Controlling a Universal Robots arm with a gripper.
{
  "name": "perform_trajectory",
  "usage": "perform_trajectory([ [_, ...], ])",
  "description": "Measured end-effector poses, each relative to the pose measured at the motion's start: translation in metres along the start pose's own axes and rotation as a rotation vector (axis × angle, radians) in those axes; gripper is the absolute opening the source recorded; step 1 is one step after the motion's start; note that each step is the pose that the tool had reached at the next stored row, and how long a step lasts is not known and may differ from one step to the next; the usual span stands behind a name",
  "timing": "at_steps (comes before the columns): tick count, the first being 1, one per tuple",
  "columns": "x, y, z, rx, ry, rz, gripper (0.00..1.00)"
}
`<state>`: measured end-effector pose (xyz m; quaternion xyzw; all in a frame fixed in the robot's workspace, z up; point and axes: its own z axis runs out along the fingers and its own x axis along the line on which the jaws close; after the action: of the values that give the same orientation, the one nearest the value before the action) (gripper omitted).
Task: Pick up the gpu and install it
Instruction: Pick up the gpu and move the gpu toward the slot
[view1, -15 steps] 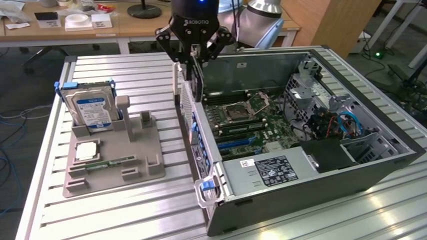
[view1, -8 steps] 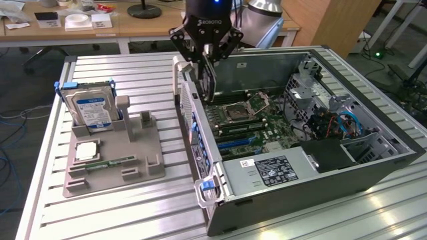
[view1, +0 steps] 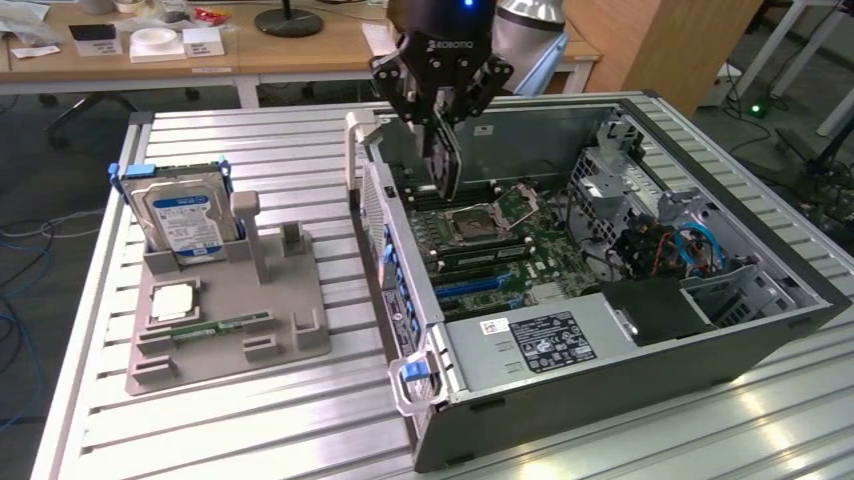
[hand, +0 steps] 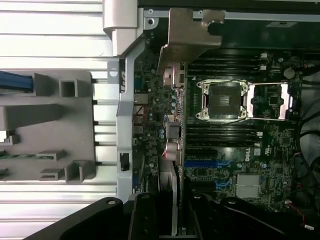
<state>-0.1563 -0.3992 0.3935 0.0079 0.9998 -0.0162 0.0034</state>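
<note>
tool (view1: 443, 112) clamps gpu (view1: 449, 162) edge-on above motherboard (view1: 534, 250); bracket (hand: 192, 35) near case wall (hand: 127, 125)

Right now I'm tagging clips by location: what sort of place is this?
Probably a robotics lab or workshop: the gripper holds a gpu at an open computer case on a slatted metal table, with cluttered wooden desks behind.

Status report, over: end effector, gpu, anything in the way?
End effector shut on gpu. Held upright over motherboard, inside case. CPU socket close beside.
</note>
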Motion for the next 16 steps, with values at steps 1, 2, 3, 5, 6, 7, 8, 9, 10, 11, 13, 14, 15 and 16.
perform_trajectory([
  [1, -0.003, 0.0002, 0.0001, 0.0000, 0.0000, 0.000, 0.27],
  [2, -0.006, 0.0003, 0.0003, 0.0000, -0.0001, 0.000, 0.27],
  [3, -0.009, 0.0005, 0.0005, 0.0000, -0.0001, 0.000, 0.27],
  [5, -0.016, 0.0009, 0.0008, -0.0001, -0.0002, 0.000, 0.27],
  [6, -0.019, 0.0011, 0.0009, 0.0000, -0.0002, 0.000, 0.27],
  [7, -0.023, 0.0013, 0.0011, -0.0001, -0.0002, 0.000, 0.27],
  [8, -0.026, 0.0014, 0.0012, 0.0000, -0.0001, 0.000, 0.27],
  [9, -0.030, 0.0015, 0.0014, 0.0000, -0.0002, 0.000, 0.27],
  [10, -0.033, 0.0017, 0.0016, -0.0001, -0.0002, 0.000, 0.27],
  [11, -0.037, 0.0019, 0.0018, 0.0000, -0.0001, 0.000, 0.27],
  [13, -0.044, 0.0022, 0.0022, 0.0000, -0.0002, 0.000, 0.27],
  [14, -0.047, 0.0024, 0.0024, -0.0001, -0.0003, 0.000, 0.27],
  [15, -0.051, 0.0025, 0.0027, -0.0001, -0.0003, 0.000, 0.27],
  [16, -0.055, 0.0028, 0.0029, 0.0000, -0.0003, 0.000, 0.27],
])
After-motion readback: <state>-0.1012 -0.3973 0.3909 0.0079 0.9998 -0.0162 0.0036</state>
